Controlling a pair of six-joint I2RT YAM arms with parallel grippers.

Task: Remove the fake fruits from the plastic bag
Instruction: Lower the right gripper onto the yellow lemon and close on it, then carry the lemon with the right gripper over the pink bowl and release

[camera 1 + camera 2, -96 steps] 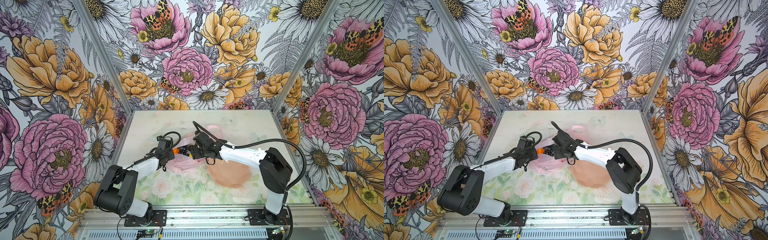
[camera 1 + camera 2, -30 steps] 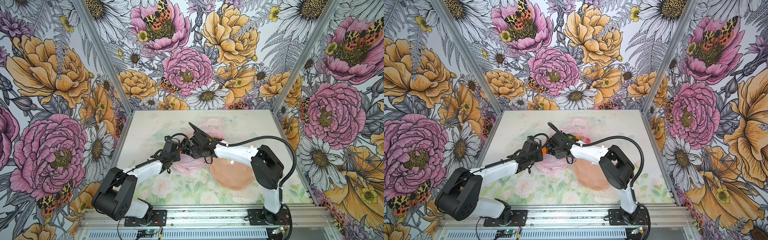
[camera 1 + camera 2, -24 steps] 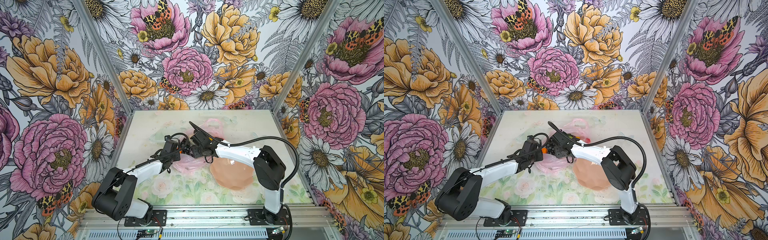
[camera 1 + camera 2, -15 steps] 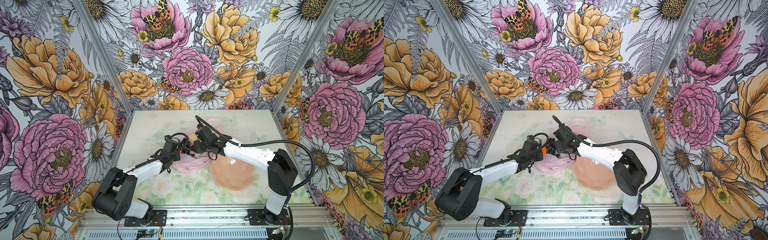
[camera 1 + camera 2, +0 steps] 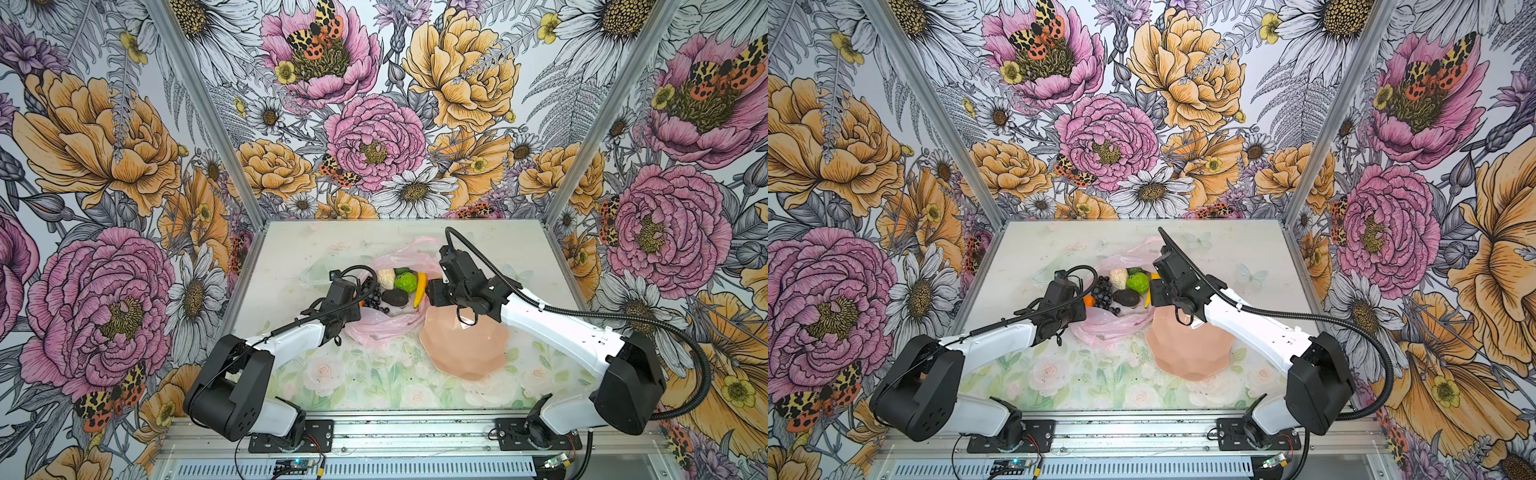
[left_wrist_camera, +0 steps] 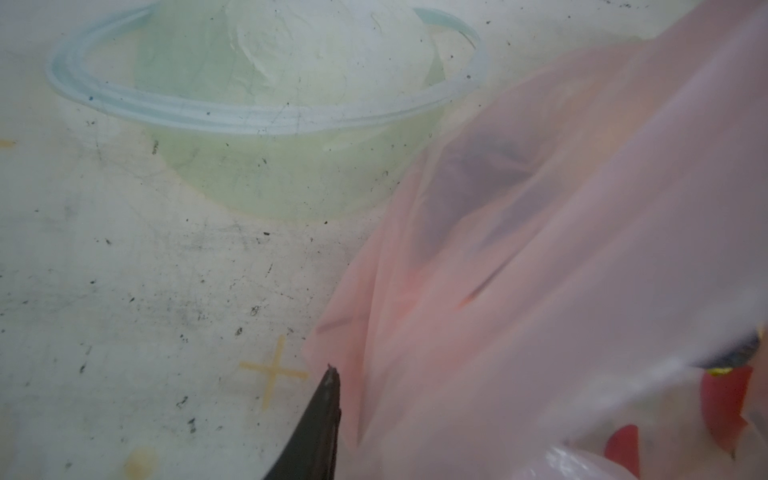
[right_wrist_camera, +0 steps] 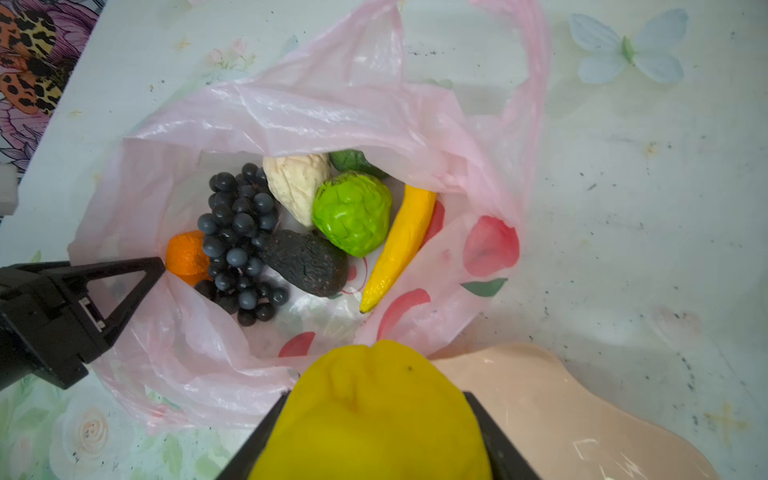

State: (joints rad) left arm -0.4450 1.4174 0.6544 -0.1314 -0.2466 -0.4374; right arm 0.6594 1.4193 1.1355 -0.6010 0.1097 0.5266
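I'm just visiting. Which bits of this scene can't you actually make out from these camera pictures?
- The left tool: in the left wrist view the blurred plastic bag covers all but one finger; grip unclear.
- The lemon: cut off by the right wrist view's bottom edge; in both top views the right tool hides it.
- A dark green fruit: a bag fold covers most of it.
- The orange: grapes cover half.

Plastic bag [image 5: 376, 328] mouth, frame centre: open upward; my left gripper [image 5: 360, 306] occupies its left rim, fake fruits [image 5: 405, 282] crowd inside. Dish [image 5: 469, 357], lower right of it: bare, my right gripper [image 7: 376, 399] with lemon [image 7: 370, 428] over its upper-left edge. Table [image 5: 374, 386] below: clear.
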